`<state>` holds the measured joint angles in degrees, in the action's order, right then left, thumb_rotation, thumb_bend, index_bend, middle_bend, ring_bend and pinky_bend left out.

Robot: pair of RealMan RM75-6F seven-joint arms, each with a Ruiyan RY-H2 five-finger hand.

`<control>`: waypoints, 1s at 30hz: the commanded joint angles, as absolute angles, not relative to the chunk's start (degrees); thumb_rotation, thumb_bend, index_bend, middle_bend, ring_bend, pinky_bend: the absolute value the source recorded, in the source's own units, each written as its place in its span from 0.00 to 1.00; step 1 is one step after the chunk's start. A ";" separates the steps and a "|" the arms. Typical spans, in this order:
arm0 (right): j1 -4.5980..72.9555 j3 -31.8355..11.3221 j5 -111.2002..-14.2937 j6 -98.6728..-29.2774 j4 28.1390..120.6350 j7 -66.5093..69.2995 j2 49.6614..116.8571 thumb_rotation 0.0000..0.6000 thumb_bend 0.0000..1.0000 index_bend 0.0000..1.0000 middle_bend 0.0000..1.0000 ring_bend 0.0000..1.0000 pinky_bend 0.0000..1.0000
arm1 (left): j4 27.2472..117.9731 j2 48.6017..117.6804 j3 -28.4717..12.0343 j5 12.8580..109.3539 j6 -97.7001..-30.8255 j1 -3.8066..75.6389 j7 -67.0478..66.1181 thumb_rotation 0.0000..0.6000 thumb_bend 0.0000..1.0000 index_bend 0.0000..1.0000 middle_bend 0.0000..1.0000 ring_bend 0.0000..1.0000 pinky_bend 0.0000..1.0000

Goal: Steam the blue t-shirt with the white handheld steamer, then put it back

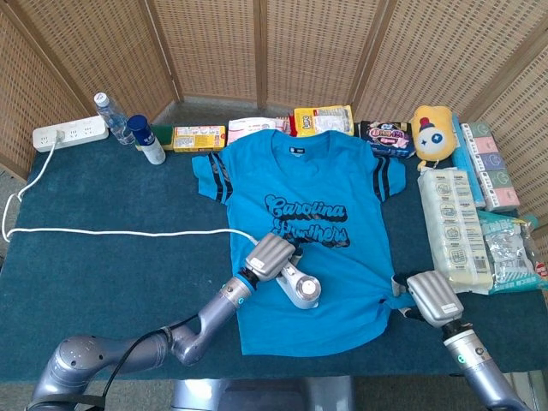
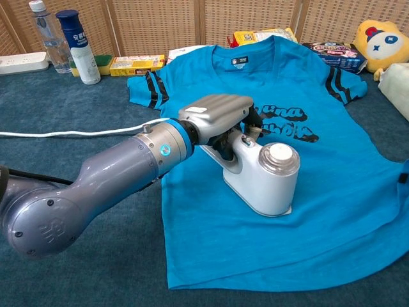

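Left hand [image 2: 217,115] is wrapped around the steamer [image 2: 263,179] handle, pressing it flat on the shirt [image 1: 317,231] around center frame. Right hand [image 1: 435,296] sits at the lower right on the shirt's hem; can't tell if it's gripping.

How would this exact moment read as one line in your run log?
stage: steaming | left hand grips white handheld steamer on blue t-shirt, lower middle | right hand at shirt's lower right hem | steamer not returned
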<state>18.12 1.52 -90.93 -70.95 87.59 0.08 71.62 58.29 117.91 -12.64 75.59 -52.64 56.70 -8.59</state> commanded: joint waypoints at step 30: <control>17.83 1.15 -90.37 -71.09 87.84 -0.29 71.32 1.00 0.48 0.68 0.61 0.61 0.72 | 58.13 114.34 -9.80 80.78 -56.22 52.92 -6.61 1.00 0.39 0.76 0.73 0.66 0.77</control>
<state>17.83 1.16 -90.38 -71.09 87.84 -0.29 71.32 58.95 113.93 -9.32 81.07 -56.27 52.75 -6.89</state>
